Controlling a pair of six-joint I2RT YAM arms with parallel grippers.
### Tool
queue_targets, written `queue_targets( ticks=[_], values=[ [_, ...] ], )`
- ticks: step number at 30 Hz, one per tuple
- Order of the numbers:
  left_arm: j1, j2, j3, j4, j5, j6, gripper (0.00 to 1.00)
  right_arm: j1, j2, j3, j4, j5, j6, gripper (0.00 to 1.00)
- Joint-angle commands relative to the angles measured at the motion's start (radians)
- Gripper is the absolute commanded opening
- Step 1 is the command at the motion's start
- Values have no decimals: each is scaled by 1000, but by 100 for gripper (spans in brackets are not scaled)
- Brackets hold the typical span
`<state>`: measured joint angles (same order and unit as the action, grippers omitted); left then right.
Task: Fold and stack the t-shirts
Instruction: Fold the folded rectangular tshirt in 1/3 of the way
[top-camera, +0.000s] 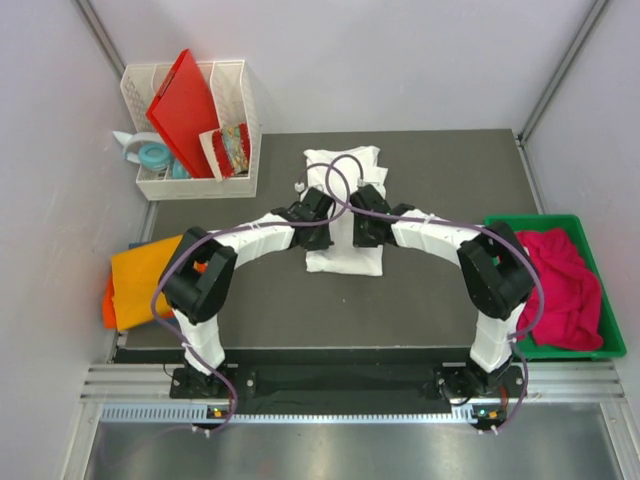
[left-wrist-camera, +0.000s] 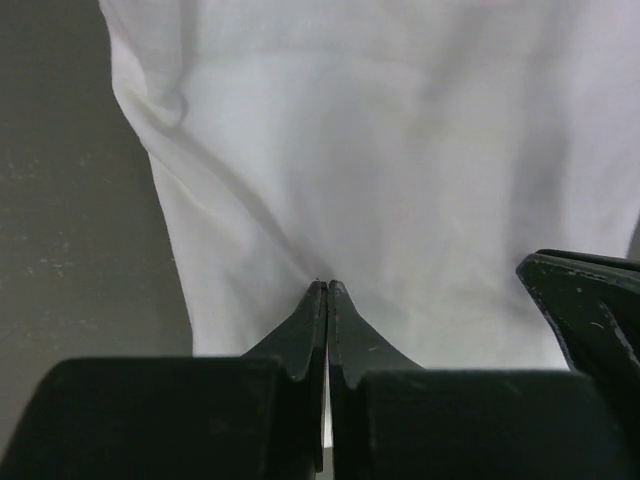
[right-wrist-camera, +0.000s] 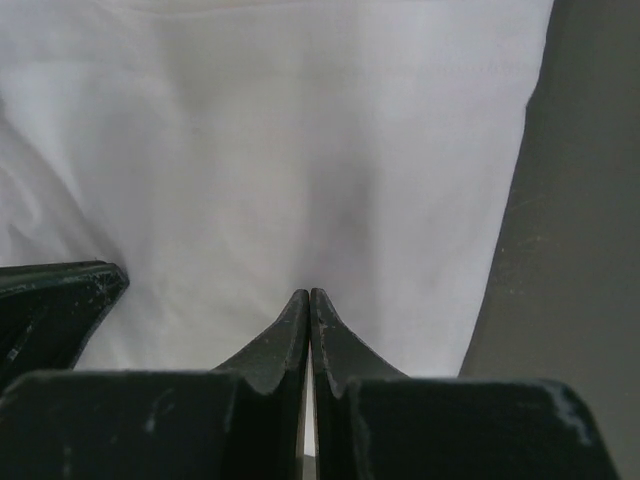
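A white t-shirt (top-camera: 345, 260) lies folded into a narrow strip on the dark table, in the middle. My left gripper (top-camera: 322, 208) and right gripper (top-camera: 364, 208) sit side by side over its middle, both shut, tips down on the cloth. The left wrist view shows the shut tips (left-wrist-camera: 327, 283) against the white cloth (left-wrist-camera: 400, 150); I see no cloth between them. The right wrist view shows the same (right-wrist-camera: 309, 291) on the white cloth (right-wrist-camera: 280, 130). An orange t-shirt (top-camera: 140, 275) lies at the left table edge. A magenta-pink t-shirt (top-camera: 560, 280) lies in a green bin.
The green bin (top-camera: 530, 222) stands at the right edge. A white basket (top-camera: 190, 185) at the back left holds a red plastic board (top-camera: 185, 105) and small items. Dark table surface (top-camera: 450, 170) shows around the white shirt.
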<state>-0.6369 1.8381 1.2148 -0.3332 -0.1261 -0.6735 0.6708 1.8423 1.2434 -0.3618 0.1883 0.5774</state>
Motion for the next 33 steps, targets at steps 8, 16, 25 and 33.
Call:
queue_targets(
  ticks=[8, 16, 25, 33],
  values=[
    [-27, 26, -188, 62, 82, -60, 0, 13, 3, -174, 49, -58, 56, 0],
    [-131, -40, -313, 77, 51, -107, 0, 93, -77, -392, 116, -59, 128, 0],
    [-257, -187, -449, 22, 0, -192, 0, 251, -179, -544, 112, -32, 234, 0],
    [-371, -416, -560, -142, -105, -343, 0, 343, -325, -648, 8, 37, 358, 0]
  ],
)
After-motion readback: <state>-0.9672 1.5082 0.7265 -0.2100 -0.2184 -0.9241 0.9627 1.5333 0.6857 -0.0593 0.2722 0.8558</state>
